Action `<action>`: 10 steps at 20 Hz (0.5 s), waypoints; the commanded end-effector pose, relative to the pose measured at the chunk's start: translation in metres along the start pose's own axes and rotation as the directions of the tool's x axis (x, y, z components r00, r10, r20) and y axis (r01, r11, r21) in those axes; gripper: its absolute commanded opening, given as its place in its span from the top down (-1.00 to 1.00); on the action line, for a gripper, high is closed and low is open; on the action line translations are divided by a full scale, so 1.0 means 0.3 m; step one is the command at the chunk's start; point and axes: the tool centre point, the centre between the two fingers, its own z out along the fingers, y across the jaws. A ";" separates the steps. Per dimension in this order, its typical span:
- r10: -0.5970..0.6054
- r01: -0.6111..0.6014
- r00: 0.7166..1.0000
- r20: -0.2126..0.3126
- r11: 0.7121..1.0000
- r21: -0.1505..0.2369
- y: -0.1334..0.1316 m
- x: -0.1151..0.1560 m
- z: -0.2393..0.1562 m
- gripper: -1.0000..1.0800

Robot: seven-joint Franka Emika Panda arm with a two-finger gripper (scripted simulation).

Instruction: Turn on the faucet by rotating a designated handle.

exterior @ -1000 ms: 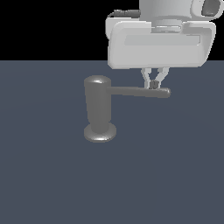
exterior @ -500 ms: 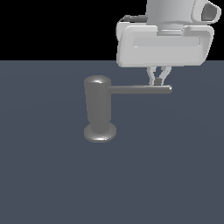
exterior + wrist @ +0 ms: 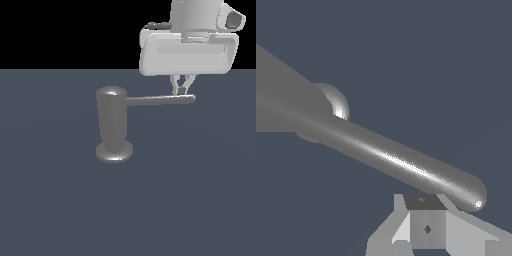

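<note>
The faucet (image 3: 112,122) is a glossy grey upright cylinder on a round disc base (image 3: 114,151). Its handle (image 3: 160,100), a thin grey rod, sticks out from near the top toward the exterior view's right. My gripper (image 3: 181,90) hangs from the white hand, with its fingertips pressed together against the rod close to its free end. It is beside the rod, not around it. In the wrist view the handle (image 3: 401,162) runs across the picture to a rounded tip. The closed gripper (image 3: 426,220) sits right against that tip. The faucet body (image 3: 286,110) is large and close.
A flat dark blue-grey surface (image 3: 190,200) carries the faucet. The white hand body (image 3: 187,52) hovers above the handle's end. Nothing else stands in view.
My gripper has moved toward the exterior view's right. The handle's free end has swung with it, from slightly drooping in the picture to slightly raised.
</note>
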 end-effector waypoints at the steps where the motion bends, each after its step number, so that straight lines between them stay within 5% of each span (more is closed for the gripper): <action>1: 0.002 -0.002 1.000 0.026 1.000 0.007 0.014 0.004 0.045 1.00; 10: 0.007 -0.008 0.999 0.034 1.000 0.009 0.080 0.074 0.060 1.00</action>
